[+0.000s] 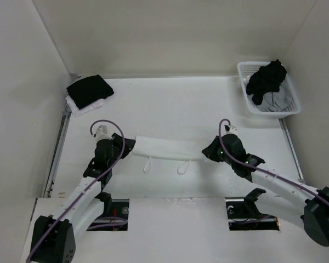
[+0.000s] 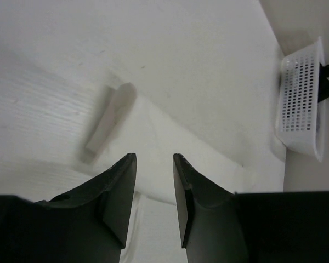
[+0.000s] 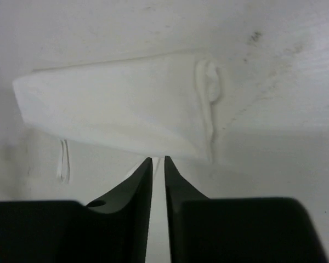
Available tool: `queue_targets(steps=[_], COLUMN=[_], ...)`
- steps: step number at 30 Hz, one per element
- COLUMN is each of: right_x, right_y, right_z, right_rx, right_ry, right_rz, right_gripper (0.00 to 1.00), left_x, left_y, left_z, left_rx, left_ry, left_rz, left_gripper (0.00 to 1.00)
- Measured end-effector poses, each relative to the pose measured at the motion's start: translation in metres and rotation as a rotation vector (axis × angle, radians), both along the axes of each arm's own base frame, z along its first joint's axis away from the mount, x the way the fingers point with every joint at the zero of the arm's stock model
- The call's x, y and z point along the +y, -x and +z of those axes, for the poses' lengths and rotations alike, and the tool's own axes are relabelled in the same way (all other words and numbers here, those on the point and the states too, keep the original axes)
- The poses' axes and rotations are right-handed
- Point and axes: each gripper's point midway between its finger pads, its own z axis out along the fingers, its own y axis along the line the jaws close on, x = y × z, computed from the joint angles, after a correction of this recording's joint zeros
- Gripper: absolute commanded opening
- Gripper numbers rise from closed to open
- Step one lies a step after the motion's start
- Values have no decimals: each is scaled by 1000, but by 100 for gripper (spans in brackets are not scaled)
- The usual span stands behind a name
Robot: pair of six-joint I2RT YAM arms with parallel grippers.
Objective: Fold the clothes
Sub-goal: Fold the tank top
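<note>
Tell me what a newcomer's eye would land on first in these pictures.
The white camisole, folded into a long strip in the middle, lies between the left gripper and the right gripper. The dark clothes in the white basket at the far right corner stand out, as does the black garment at far left.

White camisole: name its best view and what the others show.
Top external: the whole folded camisole lies flat, both strap loops visible. Right wrist shows most of the body and one loop; left wrist most of it too, blurred.
</note>
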Motion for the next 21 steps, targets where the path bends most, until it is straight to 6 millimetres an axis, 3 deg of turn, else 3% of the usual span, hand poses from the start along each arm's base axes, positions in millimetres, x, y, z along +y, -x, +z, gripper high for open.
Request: queue_targets(steps=[2, 5, 8, 10, 13, 16, 21], right_x=[10, 25, 31, 28, 24, 24, 28], right_y=[-7, -23, -43, -55, -63, -66, -70], right_z=[13, 18, 0, -19, -46, -55, -59], right_rx=[-33, -56, -36, -3, 51, 63, 42], right_ry=[-3, -2, 11, 23, 34, 15, -52], right_rz=[26, 53, 43, 17, -22, -55, -106], right_gripper=[9, 8, 6, 6, 5, 6, 7], left_x=[-19, -54, -85, -95, -88, -68, -37], left_y=[-6, -12, -20, -25, -37, -44, -51], left_z=[21, 37, 25, 3, -33, -58, -58], left_rx=[-44, -76, -55, -17, 43, 80, 29], left_ry=[-12, -25, -50, -73, -100, -91, -26], left_rz=[-46, -121, -180, -192, -153, -83, 3], left_gripper=[31, 31, 31, 29, 28, 27, 27])
